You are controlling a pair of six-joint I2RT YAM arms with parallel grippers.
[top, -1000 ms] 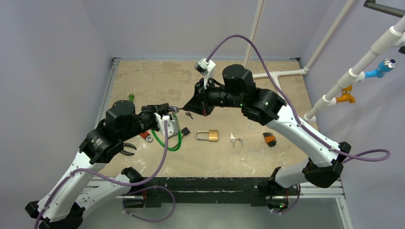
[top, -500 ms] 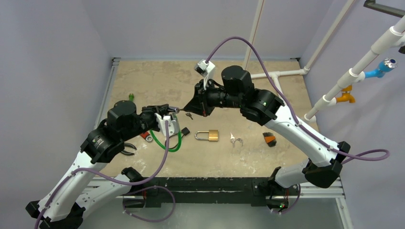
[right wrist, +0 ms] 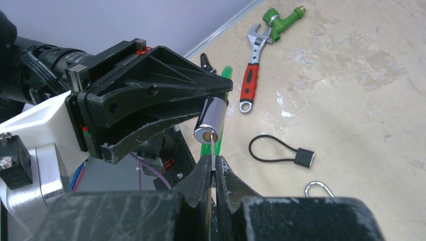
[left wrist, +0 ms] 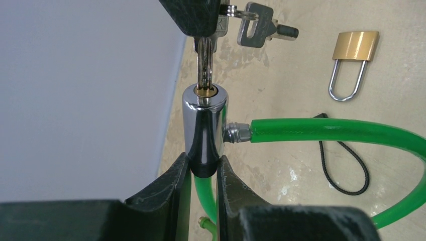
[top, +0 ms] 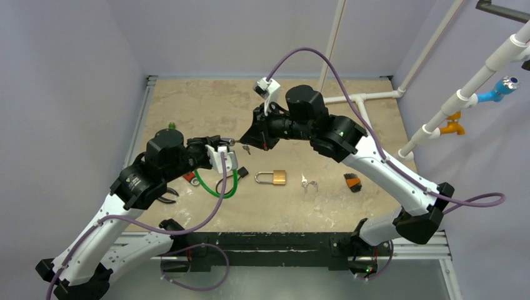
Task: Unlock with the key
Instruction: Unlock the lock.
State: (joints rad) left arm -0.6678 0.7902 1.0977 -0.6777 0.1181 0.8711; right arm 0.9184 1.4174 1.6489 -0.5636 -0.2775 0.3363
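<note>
The chrome lock cylinder (left wrist: 203, 130) lies nearly level between the tips of the left claw (left wrist: 203, 165), which is closed narrowly on the cylinder's dark end. The brass keyway at the cylinder's other end takes in the blade of the key (left wrist: 203, 70). The right claw (right wrist: 212, 163) comes at it from the opposite side, pinched tight on the key's head. Spare keys (left wrist: 258, 30) hang just beside that claw.

A green cable (left wrist: 326, 131) leaves the cylinder's side through a metal collar and bends away to the right of the left claw. Beyond its curve, on the table (top: 206, 106), lie a brass padlock (left wrist: 354, 47) and a black cord loop (right wrist: 304, 157). Farther past the right claw are a red-handled wrench (right wrist: 251, 80) and a green nozzle (right wrist: 279, 17).

The key's head is buried between the right claw's fingers. From that wrist the blade shows only as a thin sliver. How deep it sits, or whether it is turned, cannot be told. The cable's loop runs off the frame edge, and only the padlock's shackle tip shows from the right wrist.
</note>
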